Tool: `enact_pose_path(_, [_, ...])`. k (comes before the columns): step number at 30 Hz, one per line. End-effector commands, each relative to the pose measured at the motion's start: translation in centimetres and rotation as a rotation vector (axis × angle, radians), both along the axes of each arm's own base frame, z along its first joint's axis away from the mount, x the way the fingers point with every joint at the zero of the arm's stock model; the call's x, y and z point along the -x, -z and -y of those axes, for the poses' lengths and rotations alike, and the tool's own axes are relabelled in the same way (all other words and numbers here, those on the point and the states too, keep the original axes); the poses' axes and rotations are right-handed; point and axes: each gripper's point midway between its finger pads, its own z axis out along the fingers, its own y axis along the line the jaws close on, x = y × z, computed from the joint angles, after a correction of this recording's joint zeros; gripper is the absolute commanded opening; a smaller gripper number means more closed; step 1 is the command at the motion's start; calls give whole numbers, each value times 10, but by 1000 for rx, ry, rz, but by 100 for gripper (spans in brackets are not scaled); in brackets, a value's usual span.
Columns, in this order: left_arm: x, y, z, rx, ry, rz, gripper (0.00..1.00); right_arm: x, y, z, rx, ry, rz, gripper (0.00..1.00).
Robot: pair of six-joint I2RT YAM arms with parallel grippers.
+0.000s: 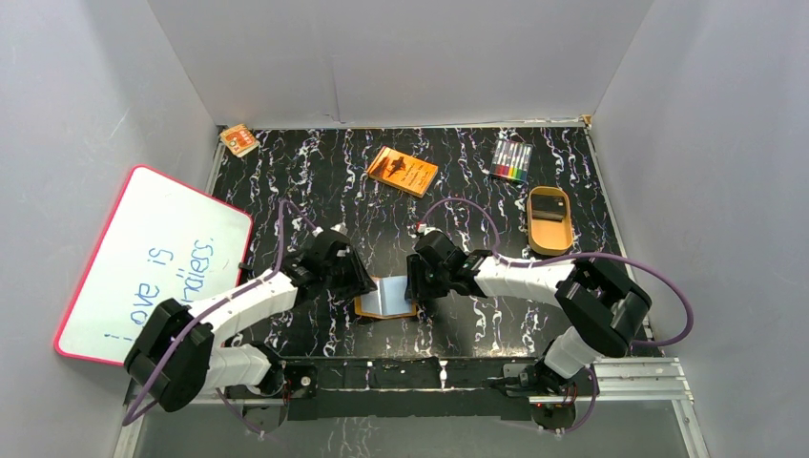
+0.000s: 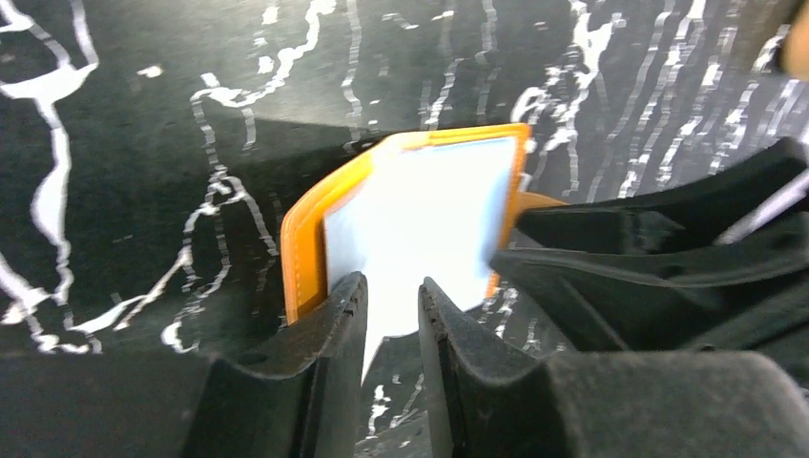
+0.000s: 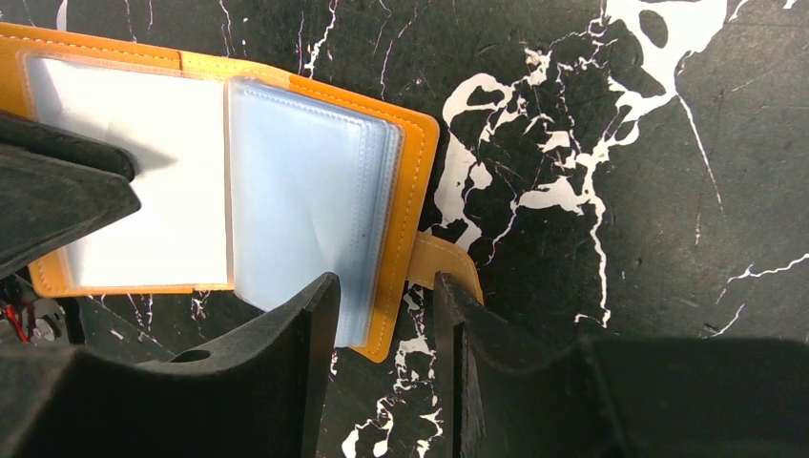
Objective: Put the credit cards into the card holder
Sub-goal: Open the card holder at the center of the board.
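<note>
Card holder [image 1: 386,298] lies open and flat on the black marbled table [image 1: 458,191], near the front edge and directly between the two grippers. The orange cover faces down and the pale blue-grey clear sleeves [image 3: 305,191] face up. The left gripper [image 2: 391,301] sits at the holder's left side and the right gripper [image 3: 386,296] at its right side, so the two nearly meet over it. In the left wrist view the jaws stand only a narrow slit apart, with a pale corner of sleeve running down into the slit. Whether it is pinched or merely lies behind the tips, I cannot tell. In the right wrist view the jaws are a little wider apart, straddling the holder's right edge. The orange cover rim and the sleeve stack show in the gap, with a strip of table beside them, so no firm clamp is evident there. The snap tab [image 3: 446,267] sticks out from that edge, just by the right-hand finger. One black finger of the left gripper lies across the holder's left-hand pocket. The credit cards [image 1: 547,205] show as a black rectangle in the tan oval tray [image 1: 549,244], well apart to the right rear; I cannot count them. For writing, the whiteboard [image 1: 153,258] leaning at left reads "Love is", with a second line not legible. The orange book [image 1: 403,171] carries black print too small to read. A pack of coloured markers [image 1: 511,160] lies near the back right.
</note>
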Motion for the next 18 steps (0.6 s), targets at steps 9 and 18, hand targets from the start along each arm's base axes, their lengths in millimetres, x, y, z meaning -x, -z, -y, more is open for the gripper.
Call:
enact_pose_path(9, [15, 53, -31, -169, -10, -59, 13, -4, -15, -8, -79, 31, 16, 49])
enact_pose_path(18, [17, 63, -29, -179, 11, -76, 11, -1, -6, -5, -49, 11, -26, 49])
